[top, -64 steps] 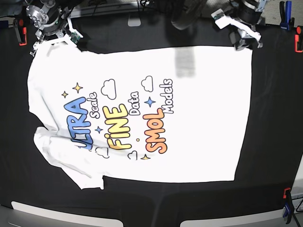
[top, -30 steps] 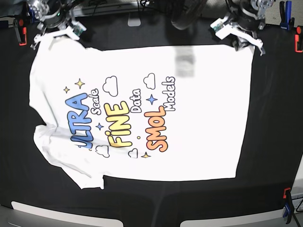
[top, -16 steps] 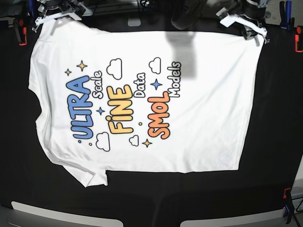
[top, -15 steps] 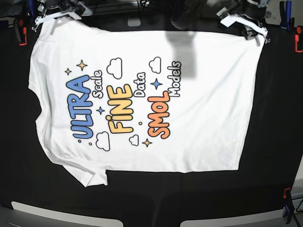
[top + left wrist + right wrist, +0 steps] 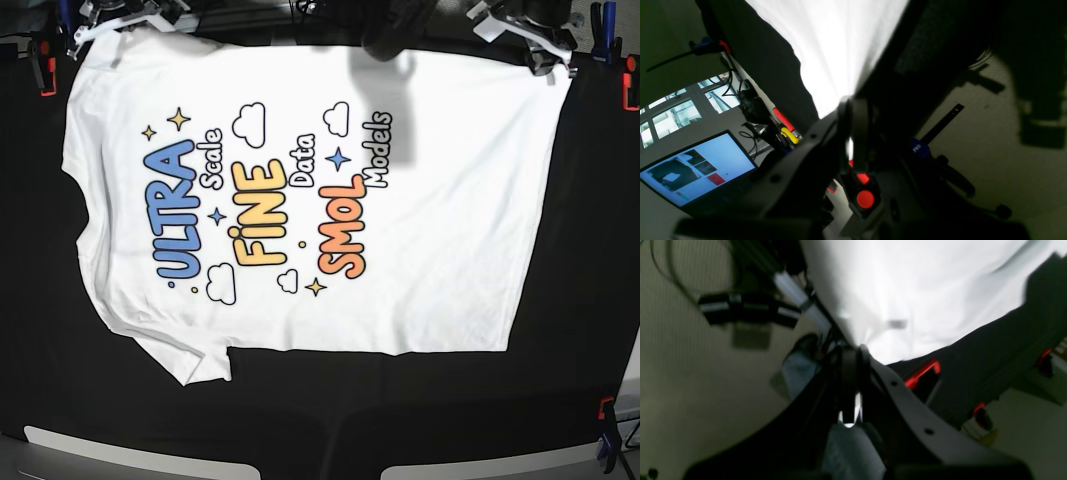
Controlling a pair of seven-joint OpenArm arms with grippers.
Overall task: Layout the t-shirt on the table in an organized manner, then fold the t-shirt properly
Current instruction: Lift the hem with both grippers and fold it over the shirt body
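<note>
The white t-shirt [image 5: 420, 230] with its colourful lettering lies face up and spread out with its near part on the black table [image 5: 580, 300], its far edge held up in the air at the table's back. My left gripper [image 5: 545, 45] is at the back right, shut on the shirt's far right corner. In the left wrist view my left gripper [image 5: 851, 101] pinches taut white t-shirt [image 5: 833, 43] cloth. At the back left, my right gripper [image 5: 95, 28] is shut on the shirt's far left corner. My right gripper [image 5: 853, 351] clamps t-shirt [image 5: 907, 290] fabric in the right wrist view.
Red clamps [image 5: 45, 75] [image 5: 630, 90] sit on the table's left and right edges, and another clamp [image 5: 607, 430] at the front right. A dark object [image 5: 395, 25] at the back centre casts a shadow on the shirt. Bare black cloth surrounds the shirt in front and at the sides.
Both grippers have pulled the shirt's far edge toward the back of the table. The bunched sleeve at the lower left has opened out and the cloth lies flatter.
</note>
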